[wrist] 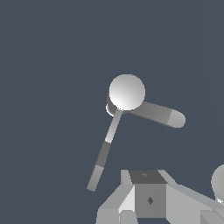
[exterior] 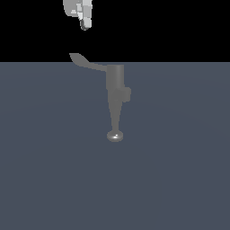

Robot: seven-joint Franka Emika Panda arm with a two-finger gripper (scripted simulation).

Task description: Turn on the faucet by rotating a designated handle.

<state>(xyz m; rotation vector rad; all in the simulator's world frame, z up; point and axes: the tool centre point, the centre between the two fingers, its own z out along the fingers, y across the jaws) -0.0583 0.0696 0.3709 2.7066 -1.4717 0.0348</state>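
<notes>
The grey faucet (exterior: 116, 85) stands upright in the exterior view, its tapering body ending below in a shiny rounded base (exterior: 115, 135). The handle (exterior: 85, 62), a thin curved lever, projects from the body top toward the exterior view's left. My gripper (exterior: 85, 26) hangs above the handle's paddle end, apart from it, with its fingers together and nothing between them. The wrist view looks down on the faucet's round top (wrist: 127, 92), the thin handle (wrist: 104, 151) and the thicker spout (wrist: 159, 114). The gripper (wrist: 118, 217) sits at that frame's edge, near the handle's far end.
A short side stub (exterior: 128, 94) sticks out of the faucet body toward the exterior view's right. The faucet stands on a flat blue-grey floor (exterior: 179, 179). A pale rounded part (wrist: 218, 183) shows at the wrist view's edge.
</notes>
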